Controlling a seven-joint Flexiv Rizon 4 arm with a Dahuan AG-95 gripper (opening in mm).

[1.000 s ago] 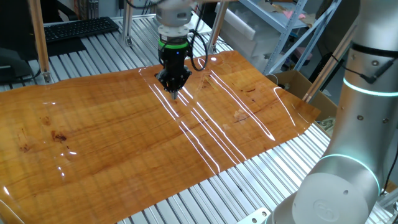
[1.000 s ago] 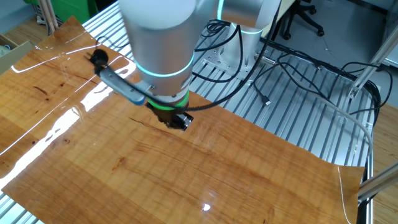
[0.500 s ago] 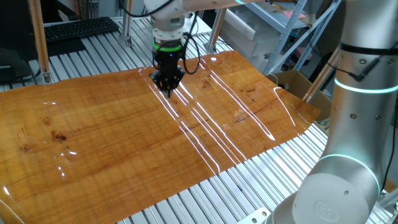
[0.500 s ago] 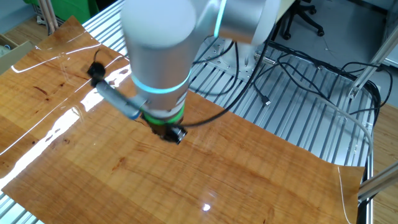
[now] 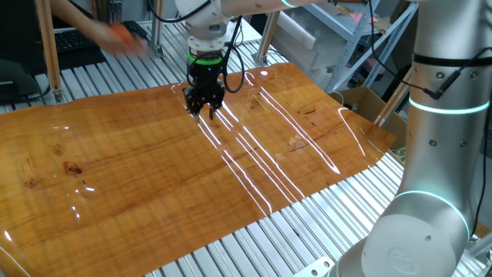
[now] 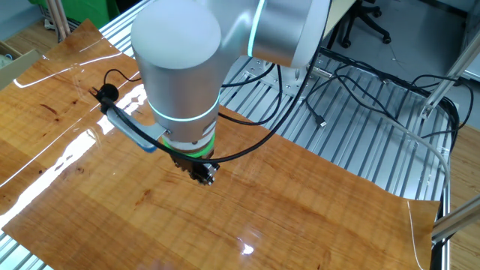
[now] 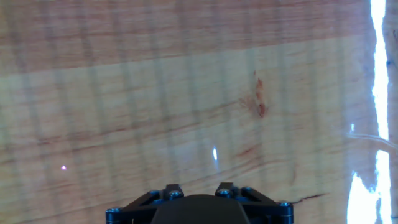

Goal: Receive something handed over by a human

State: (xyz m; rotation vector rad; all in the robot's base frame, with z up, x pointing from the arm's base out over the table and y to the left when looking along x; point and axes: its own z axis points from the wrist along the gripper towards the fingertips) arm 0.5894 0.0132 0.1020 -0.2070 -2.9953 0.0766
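In one fixed view the human's hand point(image 5: 129, 43) comes in blurred at the upper left, above the keyboard, with the small orange-red ball point(image 5: 117, 31) in it. My gripper point(image 5: 204, 111) hangs just above the far part of the wooden tabletop point(image 5: 154, 169), to the right of the hand and apart from it. Its fingers stand spread and empty. In the other fixed view the gripper point(image 6: 204, 175) shows below my arm's wrist; hand and ball are out of view there. The hand view shows only bare wood point(image 7: 186, 93) and the gripper's base.
A black keyboard point(image 5: 84, 37) lies behind the table at the left. Wooden posts point(image 5: 48, 46) stand at the back edge. The lower part of my own silver arm point(image 5: 438, 154) stands at the right. Cables point(image 6: 360, 82) run over the slatted metal bench.
The hand with the ball has come into view at the upper left. My gripper has moved slightly left and its fingers have spread from a closed point.
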